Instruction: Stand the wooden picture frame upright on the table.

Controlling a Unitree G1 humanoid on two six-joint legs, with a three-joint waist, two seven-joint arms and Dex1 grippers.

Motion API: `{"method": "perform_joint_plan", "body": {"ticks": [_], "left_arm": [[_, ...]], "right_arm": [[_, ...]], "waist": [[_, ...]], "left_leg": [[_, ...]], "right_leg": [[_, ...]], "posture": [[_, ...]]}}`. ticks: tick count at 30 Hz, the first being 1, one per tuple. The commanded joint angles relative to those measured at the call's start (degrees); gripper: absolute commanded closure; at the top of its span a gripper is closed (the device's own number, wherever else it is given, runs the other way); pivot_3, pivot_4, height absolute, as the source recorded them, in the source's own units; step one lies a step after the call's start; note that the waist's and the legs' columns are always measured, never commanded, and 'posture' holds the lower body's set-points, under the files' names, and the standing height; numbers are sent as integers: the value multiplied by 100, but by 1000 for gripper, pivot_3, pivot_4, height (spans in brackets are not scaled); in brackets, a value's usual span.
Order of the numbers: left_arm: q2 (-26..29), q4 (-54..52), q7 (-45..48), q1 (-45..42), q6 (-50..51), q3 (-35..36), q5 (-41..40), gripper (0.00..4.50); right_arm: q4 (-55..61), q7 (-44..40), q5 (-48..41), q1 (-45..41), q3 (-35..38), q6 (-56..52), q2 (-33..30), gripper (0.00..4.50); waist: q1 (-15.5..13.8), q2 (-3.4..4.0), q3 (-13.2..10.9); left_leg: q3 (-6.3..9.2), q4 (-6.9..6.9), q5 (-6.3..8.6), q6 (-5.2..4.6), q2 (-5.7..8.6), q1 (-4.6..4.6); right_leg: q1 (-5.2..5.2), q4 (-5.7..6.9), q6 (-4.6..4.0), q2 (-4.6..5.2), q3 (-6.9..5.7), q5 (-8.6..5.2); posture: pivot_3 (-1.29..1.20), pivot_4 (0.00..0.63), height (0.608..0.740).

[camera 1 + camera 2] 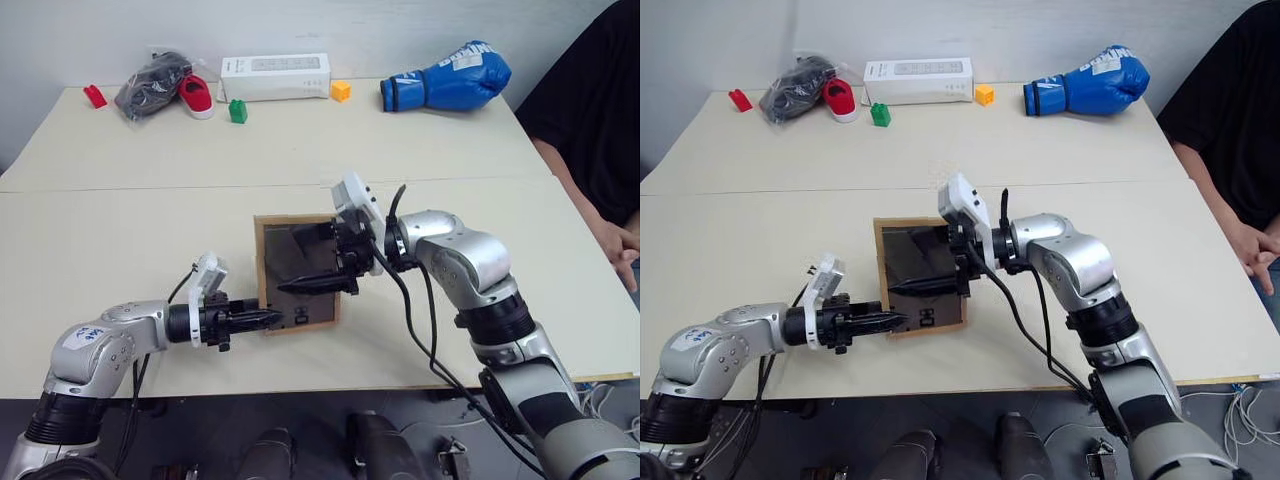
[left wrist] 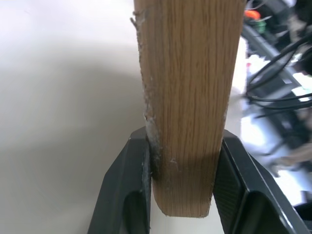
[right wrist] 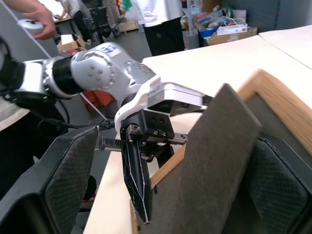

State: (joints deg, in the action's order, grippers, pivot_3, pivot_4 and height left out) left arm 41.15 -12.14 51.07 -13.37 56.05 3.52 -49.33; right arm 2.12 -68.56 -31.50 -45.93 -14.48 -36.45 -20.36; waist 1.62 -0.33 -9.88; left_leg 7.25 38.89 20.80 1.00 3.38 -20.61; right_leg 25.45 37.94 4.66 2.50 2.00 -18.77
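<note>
The left end effector (image 1: 262, 319) clamped the wooden picture frame (image 1: 297, 272) by its left edge, holding it tilted over the table (image 1: 120, 230) near the front edge, as we saw from the head views; the right end effector (image 1: 352, 252) stood open around the easel stand (image 1: 312, 283). In the left wrist view, we judged the narrow pinch could let the frame pivot. In the right wrist view, a finger (image 3: 63, 183) stood clear; the portrait face stayed hidden.
</note>
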Motion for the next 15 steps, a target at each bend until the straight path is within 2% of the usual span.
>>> {"method": "perform_joint_plan", "body": {"ticks": [1,4,11,15], "left_arm": [[-90,-142,-259,-268,804,478,-857,3246],[-153,107,-634,-476,1422,672,-1149,3246],[-339,378,-1204,-671,2140,1077,-1550,3246],[-324,373,-1271,-644,2332,1155,-1722,3246]], "right_arm": [[434,-307,-45,85,131,440,-137,50],[617,-569,-36,243,87,713,-298,50],[1017,-750,-30,552,94,1085,-493,50],[619,-606,448,630,242,1954,-550,50]], "waist": [[0,0,0],[0,0,0],[4,0,0],[4,0,0]], "left_leg": [[0,1,0,0,0,0],[0,5,0,0,-1,0],[0,5,0,1,-1,1],[-1,6,0,1,-1,1]], "right_leg": [[0,1,0,0,1,0],[0,5,0,-2,0,0],[2,3,0,-4,0,0],[2,4,0,-3,1,0]], "posture": [[0,150,740],[0,150,740],[0,150,740],[0,150,740]]}}
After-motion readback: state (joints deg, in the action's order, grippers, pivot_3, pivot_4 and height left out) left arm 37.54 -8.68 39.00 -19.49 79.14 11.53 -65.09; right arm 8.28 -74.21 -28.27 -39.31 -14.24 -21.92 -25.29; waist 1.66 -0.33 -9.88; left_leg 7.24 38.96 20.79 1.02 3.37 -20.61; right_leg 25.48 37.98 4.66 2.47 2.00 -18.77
